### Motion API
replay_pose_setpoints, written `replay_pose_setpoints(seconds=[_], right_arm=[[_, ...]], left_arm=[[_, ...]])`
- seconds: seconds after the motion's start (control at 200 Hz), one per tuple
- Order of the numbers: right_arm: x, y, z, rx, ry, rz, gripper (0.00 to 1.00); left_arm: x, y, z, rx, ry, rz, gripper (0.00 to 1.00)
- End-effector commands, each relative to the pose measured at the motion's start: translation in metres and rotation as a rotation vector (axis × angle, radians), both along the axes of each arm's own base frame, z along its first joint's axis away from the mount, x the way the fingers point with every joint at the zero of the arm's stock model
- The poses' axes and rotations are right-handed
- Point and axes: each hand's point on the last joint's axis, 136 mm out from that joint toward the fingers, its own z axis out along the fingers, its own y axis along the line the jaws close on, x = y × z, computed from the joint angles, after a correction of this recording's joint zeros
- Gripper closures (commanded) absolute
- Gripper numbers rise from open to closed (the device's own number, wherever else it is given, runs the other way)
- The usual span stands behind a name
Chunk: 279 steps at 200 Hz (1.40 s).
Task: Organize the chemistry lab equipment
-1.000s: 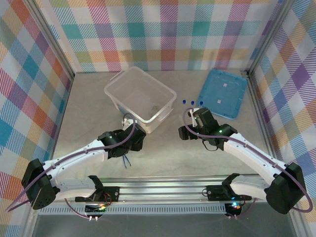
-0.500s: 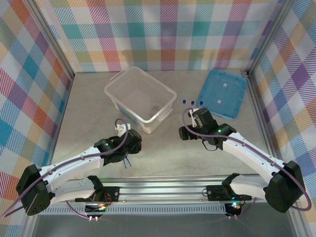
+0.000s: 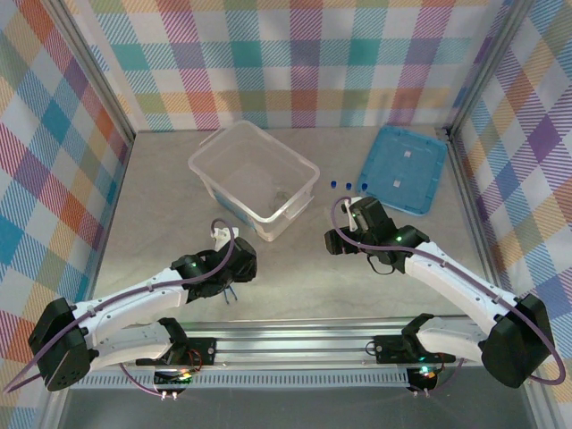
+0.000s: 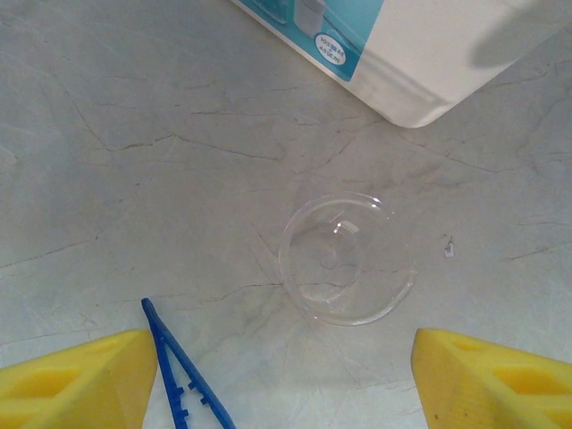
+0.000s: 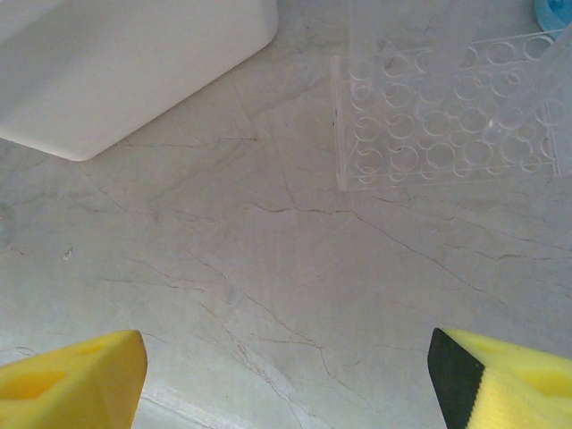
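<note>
Left gripper (image 4: 281,380) now hangs farther from the box (image 4: 447,63), jaws spread empty over the glass vessel (image 4: 347,259). Closing off-centre could topple it or snag the tweezers (image 4: 183,375).

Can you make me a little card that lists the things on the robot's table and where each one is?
Box: big see-through plastic box, open, toward the back left
Lid: flat blue lid, lying right of the box
Tubes: blue-capped tubes, between box and lid
Rack: clear tube rack, ahead of the right pincer
Glass: clear glass vessel, on the table ahead of the left pincer
Tweezers: dark blue tweezers, flat on the table beside one left finger
Pincers: both open, holding nothing
</note>
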Motion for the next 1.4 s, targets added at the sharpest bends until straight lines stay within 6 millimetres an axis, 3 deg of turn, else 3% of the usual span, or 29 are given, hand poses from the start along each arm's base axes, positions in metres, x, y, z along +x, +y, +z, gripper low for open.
replay_pose_setpoints(seconds=[0.0, 0.25, 0.42, 0.685, 1.015, 1.39], right_arm=[[-0.001, 0.002, -0.002, 0.008, -0.004, -0.001, 0.17], [-0.002, 0.002, -0.001, 0.01, -0.006, 0.001, 0.17], [-0.003, 0.0, 0.001, 0.011, -0.012, -0.005, 0.17], [-0.002, 0.001, -0.001, 0.009, -0.01, 0.0, 0.17], [0.0, 0.003, -0.002, 0.005, -0.007, 0.005, 0.17], [0.001, 0.003, -0.005, -0.005, 0.001, 0.006, 0.17]], left_arm=[[0.004, -0.008, 0.005, -0.044, -0.032, 0.013, 0.24], [0.021, -0.032, -0.007, -0.061, -0.024, 0.018, 0.23], [0.028, -0.036, -0.013, -0.039, -0.015, 0.054, 0.23], [0.035, -0.032, -0.01, -0.012, -0.043, 0.09, 0.23], [0.029, -0.028, -0.029, 0.027, 0.01, 0.095, 0.27], [0.027, -0.026, -0.037, 0.042, 0.025, 0.092, 0.37]])
